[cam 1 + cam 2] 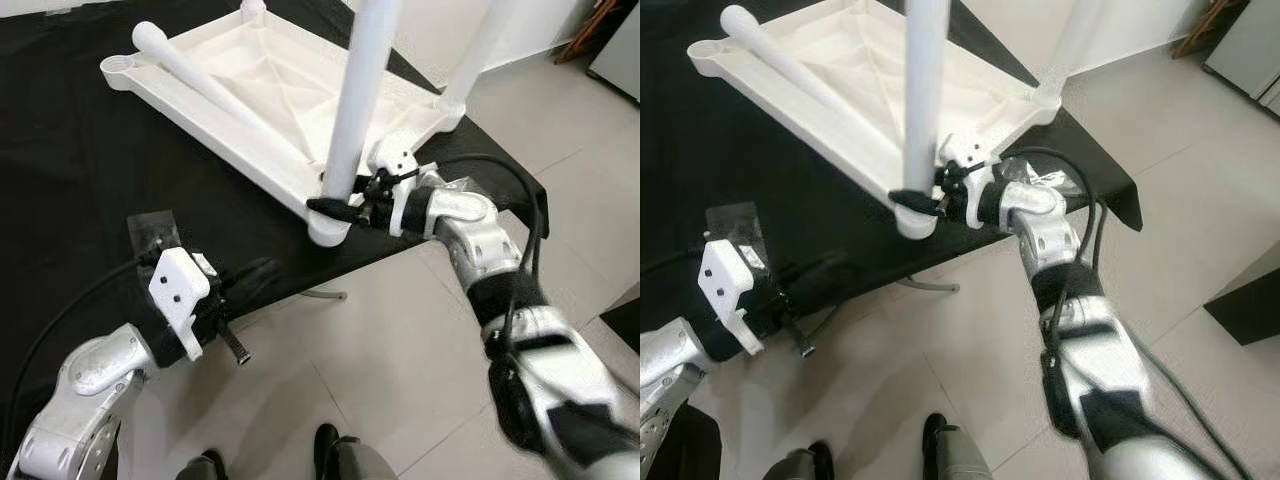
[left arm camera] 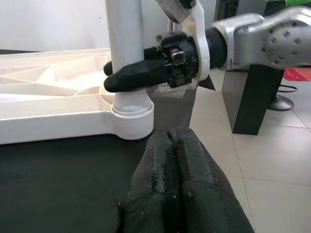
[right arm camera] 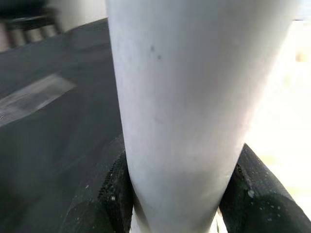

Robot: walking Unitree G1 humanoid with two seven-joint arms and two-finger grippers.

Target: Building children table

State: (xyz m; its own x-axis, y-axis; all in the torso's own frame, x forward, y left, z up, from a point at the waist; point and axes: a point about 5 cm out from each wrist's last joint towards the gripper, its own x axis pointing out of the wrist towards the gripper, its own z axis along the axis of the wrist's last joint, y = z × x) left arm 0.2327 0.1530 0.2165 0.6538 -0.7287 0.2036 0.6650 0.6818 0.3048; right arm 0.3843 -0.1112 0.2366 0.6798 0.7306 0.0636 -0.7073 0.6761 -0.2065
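Nearest the camera, two dark shoes (image 1: pixel 327 448) stand on the pale tiled floor (image 1: pixel 400 380); just above them the left gripper (image 2: pixel 175 145) hangs over the near edge of the black cloth (image 1: pixel 70 170), its two black fingers pressed together with nothing between them, pointing toward the table's near corner but apart from it; a clear plastic bag (image 1: pixel 152 232) lies on the cloth beside the left wrist.

Farther on, the right gripper (image 1: pixel 338 209) is closed around the white table leg (image 1: pixel 358 100), one finger on each side, low down just above the round corner socket (image 1: pixel 328 231); the leg stands upright in that socket at the near corner of the white tabletop (image 1: pixel 250 90); the tabletop lies upside down on the cloth, ribbed underside up; a loose leg (image 1: pixel 200 85) lies slanted across it; beyond, another leg (image 1: pixel 478 50) stands at the far right corner; a further leg (image 1: pixel 254 12) rises at the back corner.
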